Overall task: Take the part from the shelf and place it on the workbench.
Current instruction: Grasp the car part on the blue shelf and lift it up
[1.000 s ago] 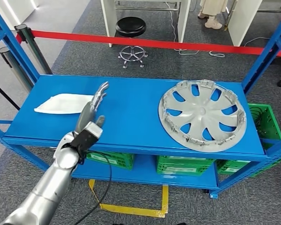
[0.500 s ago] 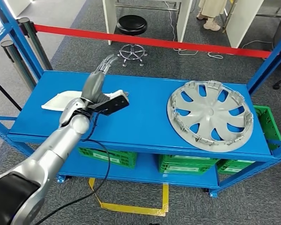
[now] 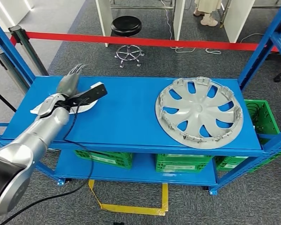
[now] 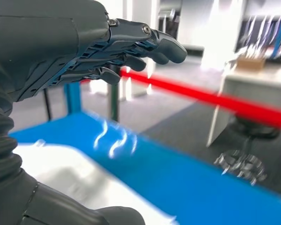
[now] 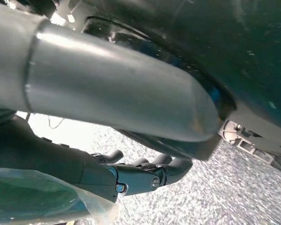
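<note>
I see a round grey plastic wheel cover with curved spokes, open slots between them and a ring of small clips around its rim, lying flat on the top deck of the blue shelf (image 3: 132, 117). It sits well apart from my left hand (image 3: 70, 82), far off toward my right side, and nothing touches it.

My left hand hovers above the deck's opposite end, just over the part, a flat white sheet-like piece (image 3: 83, 106) with a soft, pale surface. Its dark fingers (image 4: 139, 44) are stretched out straight and close together, holding nothing; the thick grey thumb (image 4: 79, 211) stays apart from them. The ribbed grey cuff and silver arm trail back toward me, with a black cable hanging below.

My right hand (image 5: 132, 176) hangs over speckled grey carpet, dark fingers loosely extended, empty.

The shelf is smooth painted metal with slanted blue uprights. Beneath the deck I see green slotted plastic crates (image 3: 183, 163). Beyond my left hand runs a red barrier tape (image 3: 150, 42), and behind it stands a black round stool (image 3: 126, 26) on a chrome base.
</note>
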Motion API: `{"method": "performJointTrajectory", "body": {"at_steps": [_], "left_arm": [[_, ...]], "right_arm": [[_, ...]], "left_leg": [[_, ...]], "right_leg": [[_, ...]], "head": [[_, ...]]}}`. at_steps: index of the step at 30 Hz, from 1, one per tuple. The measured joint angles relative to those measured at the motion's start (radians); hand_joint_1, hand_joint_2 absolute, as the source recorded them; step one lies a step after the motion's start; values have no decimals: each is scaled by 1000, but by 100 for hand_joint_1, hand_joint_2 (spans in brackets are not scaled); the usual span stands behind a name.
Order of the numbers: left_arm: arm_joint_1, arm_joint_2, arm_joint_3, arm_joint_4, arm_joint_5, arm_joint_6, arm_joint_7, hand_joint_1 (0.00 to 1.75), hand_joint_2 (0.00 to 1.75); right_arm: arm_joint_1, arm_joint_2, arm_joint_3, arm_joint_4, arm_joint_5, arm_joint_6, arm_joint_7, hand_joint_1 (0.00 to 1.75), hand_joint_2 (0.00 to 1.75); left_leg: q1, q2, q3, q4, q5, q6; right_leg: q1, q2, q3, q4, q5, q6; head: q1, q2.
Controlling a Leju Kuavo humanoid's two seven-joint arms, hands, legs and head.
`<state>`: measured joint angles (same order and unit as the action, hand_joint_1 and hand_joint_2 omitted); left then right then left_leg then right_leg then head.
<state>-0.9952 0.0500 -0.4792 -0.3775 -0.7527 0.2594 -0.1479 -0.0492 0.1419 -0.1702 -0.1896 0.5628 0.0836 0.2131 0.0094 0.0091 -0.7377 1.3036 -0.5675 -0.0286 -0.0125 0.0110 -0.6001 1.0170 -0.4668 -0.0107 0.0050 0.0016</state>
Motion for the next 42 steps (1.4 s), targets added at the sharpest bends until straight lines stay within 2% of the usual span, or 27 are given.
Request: {"method": "performJointTrajectory", "body": {"at_steps": [1, 3, 5, 6, 9, 11, 13, 14, 15, 16, 17, 19, 21, 24, 26, 29, 30, 31, 32, 34, 35, 36, 39, 41, 42], "left_arm": [[1, 6, 6, 8, 7, -19, 3, 0, 175], [3, 19, 20, 15, 22, -53, -1, 0, 175], [7, 28, 38, 19, 39, -72, -12, 0, 175], [11, 32, 48, 20, 45, -79, -16, 0, 131], [23, 36, 69, 22, 45, -96, -11, 0, 0], [23, 32, 83, 22, 45, -101, -5, 0, 0], [26, 25, 101, 22, 57, -101, -13, 0, 0], [30, 21, 111, 22, 64, -101, -21, 0, 0], [33, 17, 122, 22, 72, -100, -33, 0, 0], [36, 12, 132, 22, 81, -100, -44, 0, 0], [38, 8, 143, 22, 91, -100, -54, 0, 0], [39, 1, 163, 22, 106, -101, -69, 0, 0], [43, -4, 180, 22, 112, -101, -75, 0, 0], [53, -9, 194, 21, 115, -100, -78, 0, 0], [55, -13, 203, 21, 121, -102, -84, 0, 0], [69, -16, 221, 21, 135, -120, -93, 0, 131], [78, -17, 225, 21, 130, -124, -93, 0, 175], [86, -17, 227, 21, 119, -125, -92, 0, 175], [92, -17, 228, 21, 101, -123, -90, 0, 175], [96, -17, 224, 21, 61, -120, -77, 0, 175], [96, -16, 220, 22, 46, -120, -66, 0, 175], [97, -15, 216, 22, 35, -121, -55, 0, 175], [101, -15, 207, 22, 21, -127, -36, 0, 175], [100, -15, 204, 22, 11, -130, -26, 0, 175], [99, -15, 202, 22, 3, -130, -19, 0, 175]], "right_arm": [[0, 0, -1, 0, 0, 0, 0, 0, 0], [0, 0, -4, 0, 0, 0, 0, 0, 0], [0, 0, -5, 0, 1, 0, 4, 0, 0], [0, 0, -6, 0, 2, -2, 13, 0, 0], [-2, 0, -11, 1, 5, -18, 72, 0, 0], [-7, 0, -18, 1, 6, -29, 107, 0, 0], [-13, 0, -27, 1, 8, -38, 123, 0, 0], [-15, 0, -31, 1, 8, -40, 125, 0, 0], [-18, 0, -34, 1, 10, -42, 126, 0, 0], [-18, 0, -37, 1, 13, -44, 126, 0, 0], [-18, 0, -39, 1, 17, -46, 124, 0, 0], [-16, 0, -43, 1, 27, -49, 121, 0, 0], [-12, 0, -45, 1, 32, -51, 117, 0, 0], [-8, 0, -48, 1, 33, -51, 113, 0, 0], [-9, 0, -50, 1, 34, -51, 111, 0, 0], [-6, 0, -57, 1, 24, -51, 95, 0, 0], [-4, 0, -62, 1, 19, -51, 85, 0, 0], [-2, 0, -66, 1, 17, -51, 74, 0, 0], [-1, 0, -70, 1, 18, -52, 64, 0, 0], [-1, 0, -73, 1, 23, -54, 47, 0, 0], [-1, 0, -75, 1, 25, -55, 40, 0, 0], [-2, 0, -76, 1, 27, -57, 34, 0, 0], [-1, 0, -79, 1, 32, -60, 26, 0, 0], [0, 0, -80, 1, 34, -60, 25, 0, 0], [0, 0, -81, 1, 34, -60, 24, 0, 0]], "left_leg": [[0, 0, 8, -22, 23, 1], [0, -1, 62, -146, 94, 5], [-2, -2, 109, -252, 129, 11], [-4, -3, 117, -272, 129, 13], [-3, -3, 119, -281, 130, 28], [2, -2, 120, -286, 134, 40], [2, -2, 120, -286, 133, 46], [2, -2, 120, -286, 133, 47], [2, -2, 120, -286, 133, 47], [2, -2, 121, -285, 132, 47], [2, -2, 121, -285, 132, 46], [0, -2, 120, -283, 130, 42], [-4, -2, 116, -280, 131, 33], [-4, -1, 115, -277, 129, 19], [-2, -1, 97, -229, 95, 10], [0, -2, 15, -42, 11, 1], [0, -2, -3, -4, 4, 1], [0, -2, -5, -3, 16, 2], [0, -2, 13, -43, 46, 4], [-1, -3, 74, -174, 112, 12], [-3, -4, 99, -230, 129, 15], [-5, -5, 112, -262, 134, 18], [-5, -6, 117, -280, 130, 28], [0, -5, 119, -286, 133, 39], [1, -5, 120, -287, 134, 43]], "right_leg": [[0, 2, 1, 0, -1, 0], [0, 4, 4, 2, -3, 3], [4, 5, 3, 4, -6, 9], [5, 6, 1, 4, -6, 13], [4, 3, -5, 7, -12, 27], [4, -1, -34, 68, -52, 36], [3, -4, -90, 195, -111, 42], [2, -4, -115, 250, -128, 44], [2, -4, -127, 277, -128, 45], [2, -6, -123, 265, -110, 45], [2, -8, -102, 219, -78, 45], [3, -13, -42, 88, -19, 40], [4, -14, -5, 15, -8, 32], [4, -9, 3, 3, -11, 18], [1, -10, 7, 0, -8, 7], [0, -8, 9, -1, -9, -1], [0, -6, 10, 0, -9, -2], [1, -5, 11, 0, -9, -2], [1, -3, 12, 0, -10, -1], [3, 0, 13, 2, -12, 2], [4, 1, 12, 3, -13, 5], [6, 1, 10, 4, -14, 9], [6, 1, 5, 4, -16, 24], [4, -1, -15, 41, -44, 34], [3, -2, -40, 91, -71, 37]], "head": [[0, 0], [0, 0], [1, 0], [1, 0], [2, 0], [5, 0], [9, 0], [9, 0], [9, 0], [9, 0], [9, 0], [9, 0], [8, 0], [7, 0], [5, 0], [4, 0], [4, 0], [4, 0], [4, 0], [4, 0], [5, 0], [5, 0], [6, 0], [8, 0], [9, 0]]}}
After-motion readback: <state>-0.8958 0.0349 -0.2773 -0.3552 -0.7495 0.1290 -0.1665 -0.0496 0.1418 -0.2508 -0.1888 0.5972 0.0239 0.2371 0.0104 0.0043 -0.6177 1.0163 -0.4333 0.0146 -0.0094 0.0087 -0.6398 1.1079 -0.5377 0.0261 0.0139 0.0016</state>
